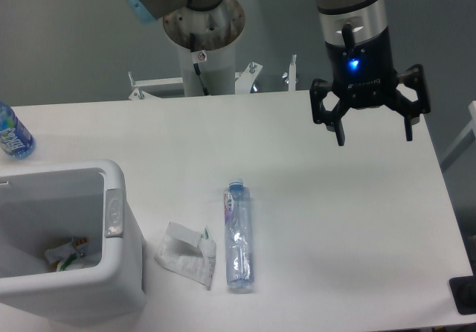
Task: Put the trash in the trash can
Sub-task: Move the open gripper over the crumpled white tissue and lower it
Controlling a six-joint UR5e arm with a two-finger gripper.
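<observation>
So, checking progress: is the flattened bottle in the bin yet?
No, the flattened bottle lies on the table beside the wrapper, outside the bin.

On the white tabletop we see a bin, crumpled wrapper, flattened bottle (lying lengthwise) and an upright bottle.

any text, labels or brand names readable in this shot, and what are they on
No text here can be read.
Flattened clear plastic bottle: blue-white label, print too blurred to read.
Upright bottle at the left edge: blue label, lettering too small to read.
Crumpled white paper wrapper: small green marks, not legible.
Trash can: grey oval button on the rim, no visible writing.
Gripper: a blue light, no readable marking.
</observation>
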